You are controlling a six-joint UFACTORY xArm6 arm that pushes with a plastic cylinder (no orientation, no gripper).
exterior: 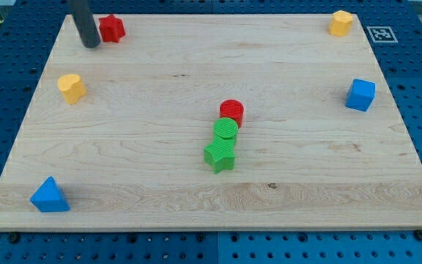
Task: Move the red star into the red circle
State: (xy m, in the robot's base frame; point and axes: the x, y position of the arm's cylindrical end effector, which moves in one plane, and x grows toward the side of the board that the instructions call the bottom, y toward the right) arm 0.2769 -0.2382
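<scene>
The red star (111,28) lies near the view's top left corner of the wooden board. My tip (91,44) stands just to its left, very close to or touching it. The red circle (231,111) sits near the board's middle, far to the lower right of the star. It touches a green circle (226,131) below it.
A green star (220,155) touches the green circle from below. A yellow block (71,87) lies at the left, a blue triangle (50,195) at the bottom left, a yellow block (341,23) at the top right, a blue cube (360,94) at the right edge.
</scene>
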